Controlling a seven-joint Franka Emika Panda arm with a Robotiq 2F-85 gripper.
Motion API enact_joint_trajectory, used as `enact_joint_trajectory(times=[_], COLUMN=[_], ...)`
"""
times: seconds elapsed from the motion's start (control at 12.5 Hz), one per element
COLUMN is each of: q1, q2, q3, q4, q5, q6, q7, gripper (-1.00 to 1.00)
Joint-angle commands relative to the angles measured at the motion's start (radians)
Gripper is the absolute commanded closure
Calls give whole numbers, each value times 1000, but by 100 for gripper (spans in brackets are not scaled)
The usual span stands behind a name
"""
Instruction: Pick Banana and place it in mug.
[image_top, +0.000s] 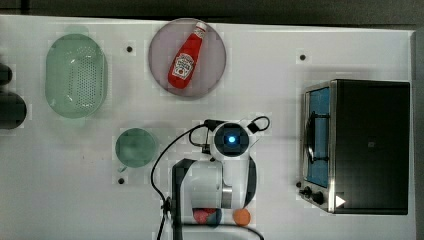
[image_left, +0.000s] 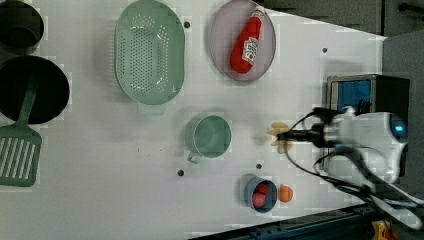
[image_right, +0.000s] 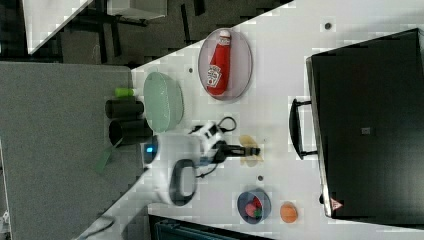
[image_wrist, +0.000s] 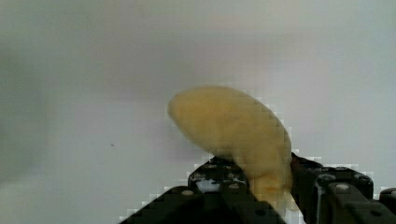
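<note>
The pale yellow banana is held above the white table, to the right of the green mug in the left view. My gripper is down over it, and its black fingers press against the banana on both sides. In the right view the banana shows either side of the gripper. From the top view, the mug stands empty to the left of the arm's wrist, which covers the banana.
A pale-green colander and a grey plate holding a ketchup bottle sit at the back. A toaster oven fills the top view's right. A blue bowl of red fruit and an orange lie near the front edge.
</note>
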Motion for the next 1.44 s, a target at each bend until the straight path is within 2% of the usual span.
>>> enact_joint_trajectory(times=[0.08,0.48,0.64,0.88,1.2,1.44], q1=[-2,21,44,83,89,90], q2=[-224,-426,-453,-447,-409,-336], q3=[-8,55,108,209,358,436], q4=[61,144,163,166,168,168], q5=[21,23,72,214,214,212], q6=[-177,-478,-541,-536,-478,-377], q7=[-17,95,201,375,688,803], gripper=[37,37,37,37,37,37])
